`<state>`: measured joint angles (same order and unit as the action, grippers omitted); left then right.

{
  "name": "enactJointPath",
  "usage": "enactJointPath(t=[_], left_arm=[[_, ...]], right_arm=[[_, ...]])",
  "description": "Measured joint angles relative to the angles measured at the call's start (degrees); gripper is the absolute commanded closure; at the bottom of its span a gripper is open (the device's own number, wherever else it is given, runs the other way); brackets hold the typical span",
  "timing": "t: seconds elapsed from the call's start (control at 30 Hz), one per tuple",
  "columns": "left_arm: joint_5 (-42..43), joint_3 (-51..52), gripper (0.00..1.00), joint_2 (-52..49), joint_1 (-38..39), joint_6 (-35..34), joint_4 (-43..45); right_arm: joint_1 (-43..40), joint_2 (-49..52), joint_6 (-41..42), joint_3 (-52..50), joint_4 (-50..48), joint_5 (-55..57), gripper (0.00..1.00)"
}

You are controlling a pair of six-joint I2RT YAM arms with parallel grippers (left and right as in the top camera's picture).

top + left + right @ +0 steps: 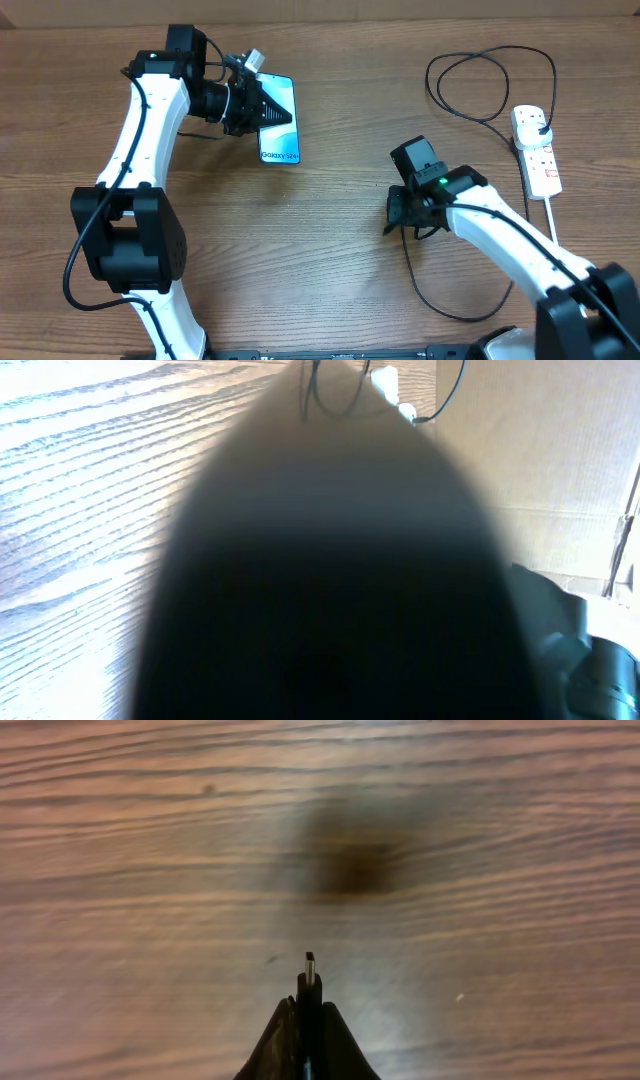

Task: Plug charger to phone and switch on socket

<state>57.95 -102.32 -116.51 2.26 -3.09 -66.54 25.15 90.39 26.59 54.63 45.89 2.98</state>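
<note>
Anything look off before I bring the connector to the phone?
Nothing damaged or spilled. One oddity: a dark blur fills most of the left wrist view, so that camera shows little.

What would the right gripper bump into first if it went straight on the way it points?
Probably the bare table. The right gripper, jaws shut on the charger tip, faces only wood in its wrist view, though depth is hard to judge.

Bare table (340, 120) between phone (281, 137) and right end effector (392, 215); charger (429, 80) loop beside socket (537, 152)
</note>
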Motion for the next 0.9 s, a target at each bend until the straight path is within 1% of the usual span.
enactJointPath(t=[0.1, 0.13, 0.2, 0.3, 0.4, 0.47, 0.57, 0.63, 0.77, 0.8, 0.83, 0.9], left_arm=[[-0.15, 0.00, 0.96, 0.00, 0.00, 0.00, -0.02], [-0.15, 0.00, 0.96, 0.00, 0.00, 0.00, 0.00], [-0.15, 0.00, 0.96, 0.00, 0.00, 0.00, 0.00], [-0.17, 0.00, 0.96, 0.00, 0.00, 0.00, 0.00], [-0.17, 0.00, 0.96, 0.00, 0.00, 0.00, 0.00], [-0.15, 0.00, 0.96, 0.00, 0.00, 0.00, 0.00], [-0.17, 0.00, 0.96, 0.00, 0.00, 0.00, 0.00], [-0.17, 0.00, 0.96, 0.00, 0.00, 0.00, -0.02], [-0.17, 0.00, 0.96, 0.00, 0.00, 0.00, -0.09], [-0.17, 0.00, 0.96, 0.00, 0.00, 0.00, -0.09], [-0.17, 0.00, 0.96, 0.00, 0.00, 0.00, -0.11], [-0.17, 0.00, 0.96, 0.00, 0.00, 0.00, -0.13]], right_arm=[[0.00, 3.02, 0.13, 0.00, -0.96, 1.53, 0.96], [0.00, 4.04, 0.15, 0.00, -0.94, 1.84, 0.94], [0.00, 5.38, 0.37, 0.00, -0.90, 1.99, 0.87], [0.02, 6.54, 0.35, 0.00, -0.72, 1.92, 0.83], [0.00, 7.26, 0.37, 0.00, -0.44, 1.88, 0.80], [0.00, 7.54, 0.44, 0.00, -0.35, 1.79, 0.75], [0.02, 7.61, 0.39, 0.00, 0.42, 1.64, 0.73], [0.00, 7.61, 0.39, 0.00, 0.96, 1.25, 0.70], [0.00, 7.61, 0.37, 0.00, 1.38, -0.61, 0.70], [0.00, 7.61, 0.39, 0.00, 1.53, -1.09, 0.68], [0.02, 7.61, 0.44, 0.00, 1.73, -1.38, 0.66], [0.00, 7.61, 0.79, 0.00, 1.90, -1.86, 0.55]])
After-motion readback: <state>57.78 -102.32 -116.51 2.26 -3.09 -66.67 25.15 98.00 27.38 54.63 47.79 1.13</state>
